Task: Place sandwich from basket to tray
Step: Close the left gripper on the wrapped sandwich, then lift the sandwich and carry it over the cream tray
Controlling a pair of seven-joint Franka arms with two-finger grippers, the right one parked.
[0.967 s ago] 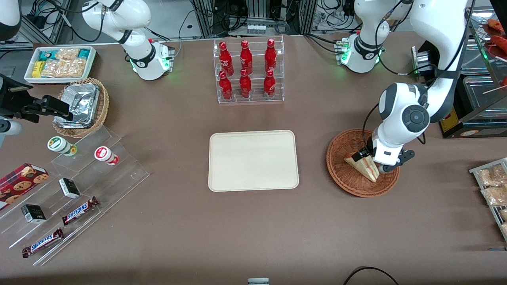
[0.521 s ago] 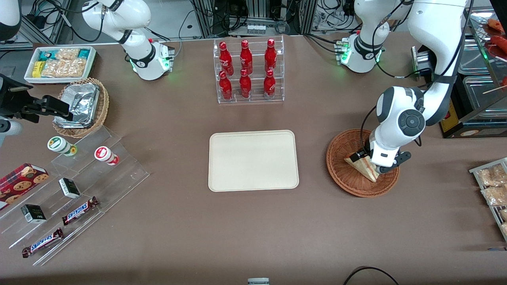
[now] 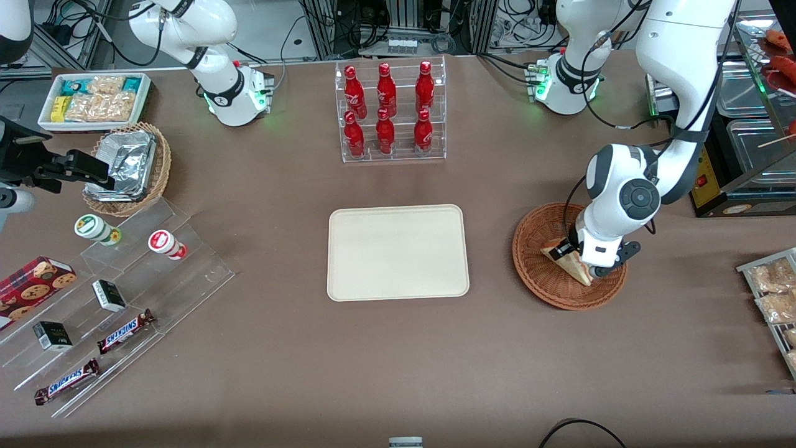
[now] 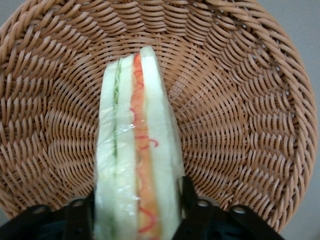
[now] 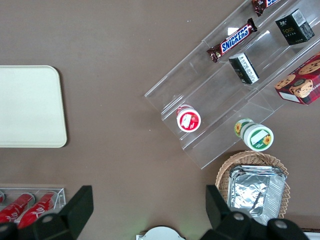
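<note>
The sandwich point(image 3: 563, 258) stands on edge in the reddish-brown wicker basket point(image 3: 540, 281), toward the working arm's end of the table. My left gripper point(image 3: 589, 264) is down in the basket, shut on the sandwich's wide end. In the left wrist view the black fingers point(image 4: 186, 194) press both bread faces of the sandwich point(image 4: 137, 160), with its pink-red and green filling showing, over the basket weave point(image 4: 240, 125). The gripper point(image 4: 136, 202) straddles the wedge. The cream tray point(image 3: 398, 252) lies bare at the table's middle, beside the basket.
A clear rack of red bottles point(image 3: 390, 112) stands farther from the camera than the tray. A tan basket with foil packs point(image 3: 127, 168), a white snack bin point(image 3: 93, 99) and acrylic steps with snacks point(image 3: 118, 292) lie toward the parked arm's end. Snack packets point(image 3: 774, 292) sit at the working arm's end.
My left arm has lowered a little, and the gripper has slid further along the sandwich, covering more of it. The sandwich's tip stays in place in the basket.
</note>
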